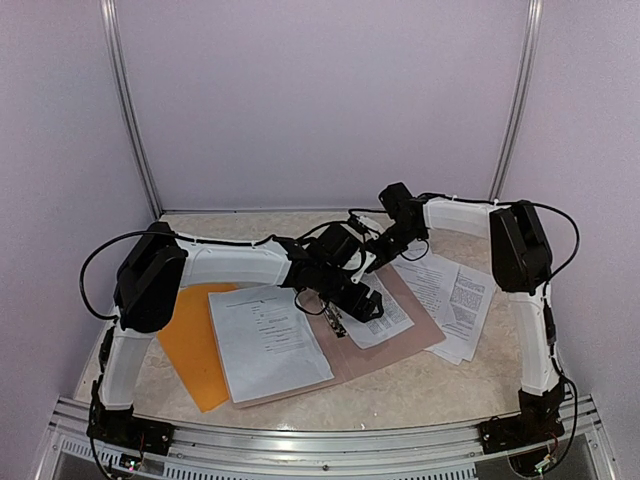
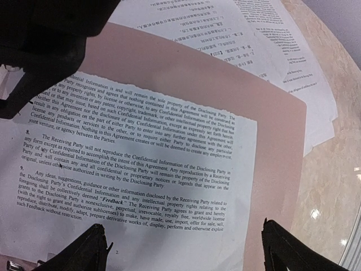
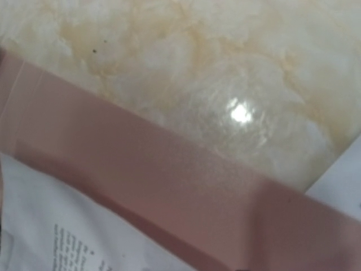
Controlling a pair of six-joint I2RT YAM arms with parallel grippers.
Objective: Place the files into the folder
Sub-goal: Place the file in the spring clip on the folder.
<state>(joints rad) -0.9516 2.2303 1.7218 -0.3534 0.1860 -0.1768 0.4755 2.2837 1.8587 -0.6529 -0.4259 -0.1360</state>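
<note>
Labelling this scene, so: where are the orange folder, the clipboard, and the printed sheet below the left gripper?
orange folder [image 1: 185, 345]: top view, bare orange surface near its left edge.
clipboard [image 2: 276, 169]: left wrist view, bare right margin.
printed sheet [image 2: 141, 169]: left wrist view, middle of its text.

Left arm and right arm fold inward, wrists nearly meeting. Left tool fingers spread wide; right tool state obscured.
</note>
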